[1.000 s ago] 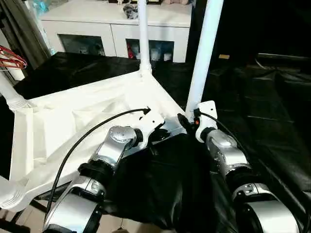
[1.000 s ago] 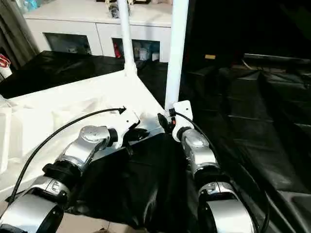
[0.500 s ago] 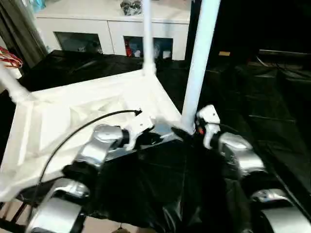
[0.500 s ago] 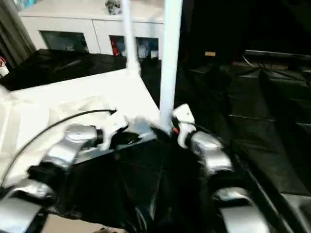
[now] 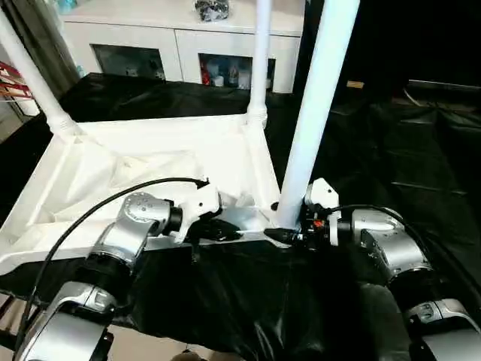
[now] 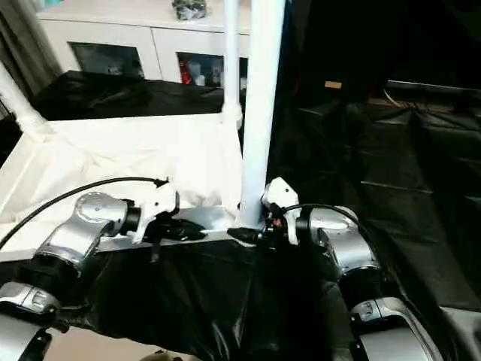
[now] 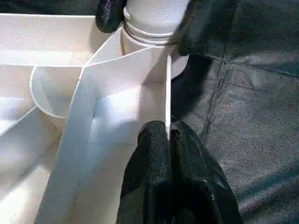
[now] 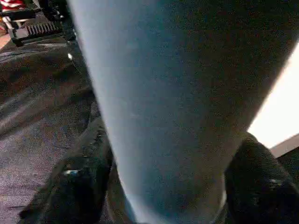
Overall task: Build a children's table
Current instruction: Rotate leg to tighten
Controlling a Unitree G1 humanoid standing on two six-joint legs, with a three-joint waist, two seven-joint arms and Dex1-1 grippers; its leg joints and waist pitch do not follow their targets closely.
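The children's table is seen lying upside down on a surface draped in black sheeting, its ribbed underside turned upward. Three white legs are seen standing upright in its round corner sockets: the nearest leg at the corner just ahead of the robot, a second leg at the corner behind it, and a third leg at the far left corner.

The left pincer is held closed on the thin near rim of the upturned table; in the left wrist view its two black fingers are pressed together with the white edge pinched between them, just short of the corner socket. The right pincer is set around the base of the nearest leg, one black finger on either side of the tube; the fingers are seen flanking the leg in the right wrist view, spread to about the width of the tube.

Behind the black sheeting stands a white cabinet with glass doors. Small coloured items are seen through the glass, too small to be identified. A dark, glinting object rests on top of the cabinet.
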